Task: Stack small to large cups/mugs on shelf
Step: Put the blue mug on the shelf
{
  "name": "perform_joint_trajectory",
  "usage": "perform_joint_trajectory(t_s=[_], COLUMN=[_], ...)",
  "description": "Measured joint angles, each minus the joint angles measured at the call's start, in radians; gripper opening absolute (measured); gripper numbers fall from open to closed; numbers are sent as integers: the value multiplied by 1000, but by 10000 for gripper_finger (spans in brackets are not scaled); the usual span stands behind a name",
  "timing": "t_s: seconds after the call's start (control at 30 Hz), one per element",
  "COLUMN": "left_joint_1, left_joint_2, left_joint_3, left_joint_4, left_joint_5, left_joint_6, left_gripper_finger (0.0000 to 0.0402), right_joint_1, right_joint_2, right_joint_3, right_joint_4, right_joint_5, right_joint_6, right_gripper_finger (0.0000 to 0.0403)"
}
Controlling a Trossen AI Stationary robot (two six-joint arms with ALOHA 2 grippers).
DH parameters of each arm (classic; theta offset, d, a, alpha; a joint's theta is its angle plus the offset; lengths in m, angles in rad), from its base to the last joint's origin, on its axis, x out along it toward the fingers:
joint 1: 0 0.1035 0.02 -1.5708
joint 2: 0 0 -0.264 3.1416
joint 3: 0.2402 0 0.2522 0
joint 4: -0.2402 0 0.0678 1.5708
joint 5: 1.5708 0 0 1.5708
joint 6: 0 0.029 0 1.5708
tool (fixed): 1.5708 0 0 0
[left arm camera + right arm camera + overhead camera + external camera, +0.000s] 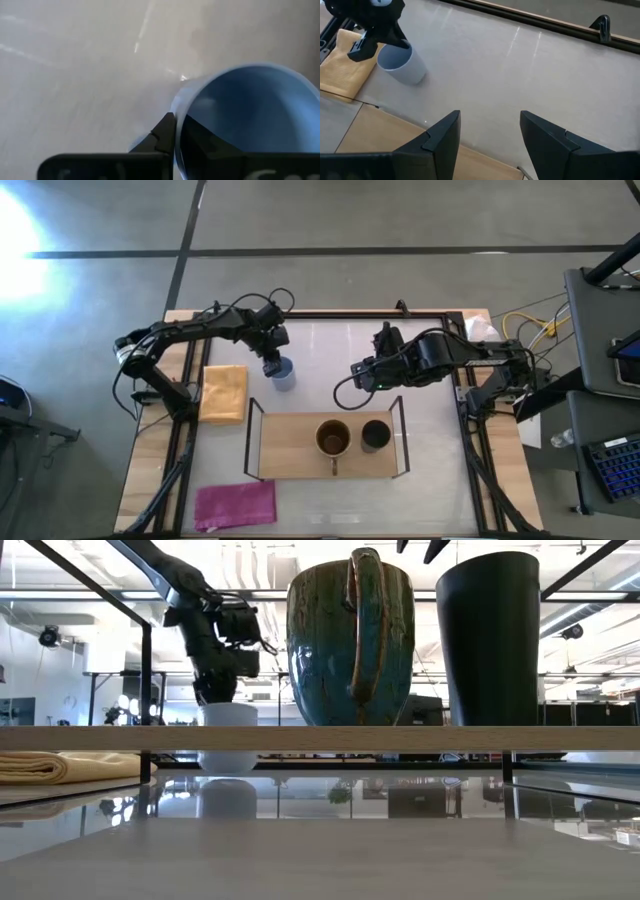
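- Pale and glossy, the bench point(330, 370) fills the middle of the high view, with a grey floor around it and a bright workshop room showing beyond in the low view.
- Next in size, the shelf point(290, 450) lies toward the near edge, a light-wood board with black wire uprights at both ends.
- Two cloths lie off to the left: a yellow cloth point(224, 392) beside the shelf and a pink cloth point(236, 505) nearer the front.
- On the shelf stand the brown mug point(333, 438) and, just beside it, the black mug point(376, 436); these two look already placed, side by side.
- Off the shelf, the light blue mug point(283, 372) stands on the bench just behind the board's left end, so it is what remains to be brought over.
- At that mug, the left claw point(272, 366) grips the rim, one finger point(165, 134) outside the wall and the other inside.
- Behind the shelf's right end, the right claw point(490, 132) hovers, partly open and holding nothing.
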Motion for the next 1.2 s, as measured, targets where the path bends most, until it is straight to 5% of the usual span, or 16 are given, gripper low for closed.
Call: perform_joint_trajectory(t_s=[0.3,0.47,0.7,1.2], left_joint_1=[0,2,1,-23], left_joint_2=[-1,-1,0,-102], left_joint_3=[34,36,36,35], left_joint_4=[-53,-53,-72,-62], left_joint_5=[-221,-250,-250,-252], left_joint_6=[-300,-466,-512,-469], left_gripper_finger=[1,1,7,116], right_joint_1=[-1,-3,-2,-2], right_joint_2=[0,0,0,0], right_joint_3=[0,-8,-25,-29], right_joint_4=[0,0,0,0], right_joint_5=[-2,0,-7,-9], right_joint_6=[35,76,79,71], right_gripper_finger=[198,198,198,198])
